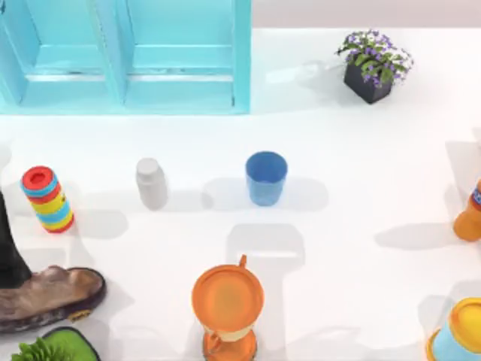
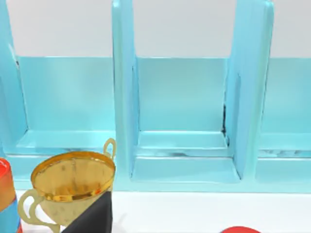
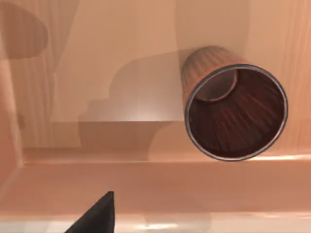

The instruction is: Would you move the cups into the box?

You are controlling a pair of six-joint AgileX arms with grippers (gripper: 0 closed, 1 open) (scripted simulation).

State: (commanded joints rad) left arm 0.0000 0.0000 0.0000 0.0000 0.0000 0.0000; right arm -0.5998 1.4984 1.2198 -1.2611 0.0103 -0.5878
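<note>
A plain light blue cup (image 1: 266,178) stands upright on the white table near its middle, with no gripper by it. In the right wrist view a speckled reddish-brown cup (image 3: 233,109) with a dark inside stands upright on the floor of a tan box (image 3: 97,160), close to one wall. A dark tip of my right gripper (image 3: 97,216) hangs above the box rim, apart from that cup. My left arm (image 1: 7,248) stays parked at the table's left edge; a dark part of its gripper (image 2: 92,216) shows in the left wrist view.
A grey-white capped bottle (image 1: 152,183) stands left of the blue cup and an orange two-handled trophy (image 1: 228,304) in front of it. A cyan shelf (image 1: 128,53) fills the back left. A ring-stack toy (image 1: 47,198), a shoe (image 1: 45,297), a potted plant (image 1: 373,64) and a gold trophy (image 2: 73,187) are also there.
</note>
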